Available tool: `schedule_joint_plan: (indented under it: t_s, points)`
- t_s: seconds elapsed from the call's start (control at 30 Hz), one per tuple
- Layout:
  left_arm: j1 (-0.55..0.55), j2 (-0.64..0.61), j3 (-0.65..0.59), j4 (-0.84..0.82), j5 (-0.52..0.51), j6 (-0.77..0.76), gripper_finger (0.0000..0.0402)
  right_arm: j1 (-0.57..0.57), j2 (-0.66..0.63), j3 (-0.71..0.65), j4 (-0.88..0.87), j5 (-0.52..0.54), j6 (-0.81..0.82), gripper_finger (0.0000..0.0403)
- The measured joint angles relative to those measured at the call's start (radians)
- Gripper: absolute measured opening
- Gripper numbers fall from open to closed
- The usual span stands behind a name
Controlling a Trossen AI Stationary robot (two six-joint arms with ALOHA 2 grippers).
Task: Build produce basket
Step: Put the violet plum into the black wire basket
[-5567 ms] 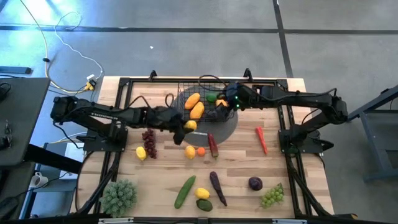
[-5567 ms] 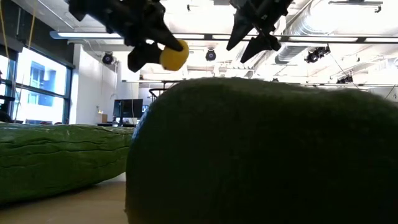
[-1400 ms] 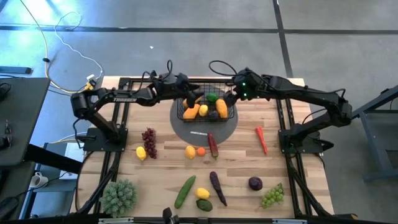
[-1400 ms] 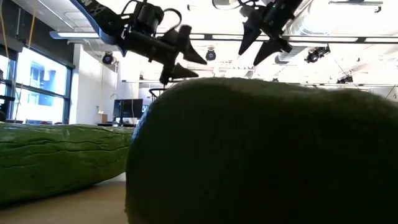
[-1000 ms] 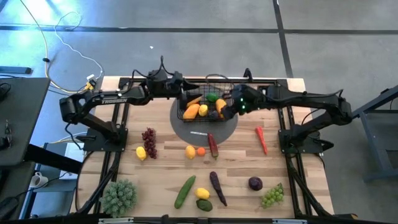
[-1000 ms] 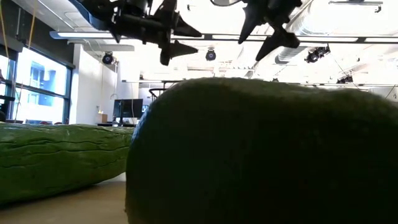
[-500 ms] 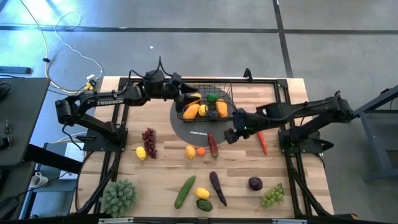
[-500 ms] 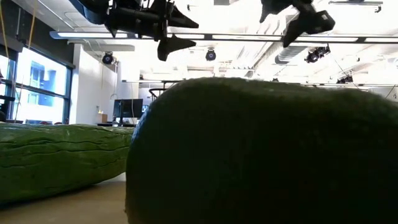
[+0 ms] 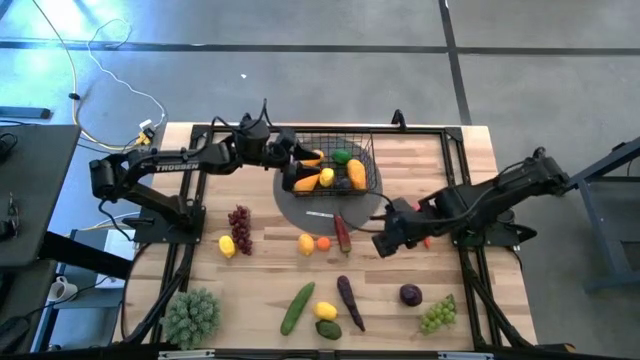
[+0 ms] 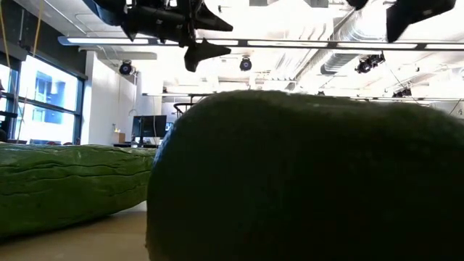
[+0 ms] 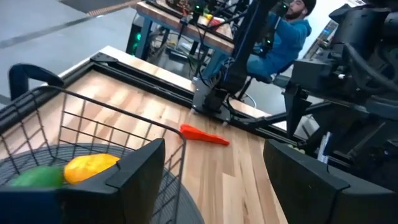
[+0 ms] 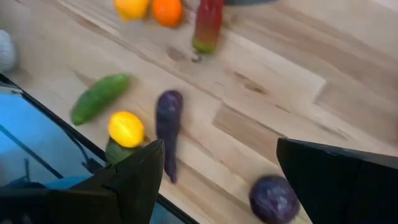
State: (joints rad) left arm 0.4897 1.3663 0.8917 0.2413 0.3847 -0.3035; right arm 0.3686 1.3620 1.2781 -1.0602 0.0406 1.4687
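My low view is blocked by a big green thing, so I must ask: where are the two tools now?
Observer: The left tool is at the left rim of the basket, open and empty.
Operator: And the right one?
Observer: The right tool hangs open and empty over the table, away from the basket.
Operator: What does its camera face?
Observer: The eggplant and a purple plum, both lying on the table.

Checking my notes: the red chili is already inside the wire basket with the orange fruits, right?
No. In the high view the red chili lies on the table, right of the wire basket; the orange fruits are inside it.
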Motion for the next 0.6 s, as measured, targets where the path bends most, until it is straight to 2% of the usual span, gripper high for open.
schedule_joint_plan:
  t_s: [0.33, 0.6]
  points:
    - [-0.041, 0.0, 0.0, -0.001, -0.006, 0.0, 0.0264, 0.13, 0.028, 0.0, -0.099, -0.004, 0.053, 0.0291]
    - [-0.067, 0.0, 0.0, 0.002, -0.01, -0.02, 0.0264, 0.205, 0.105, 0.0, -0.129, -0.073, 0.052, 0.0291]
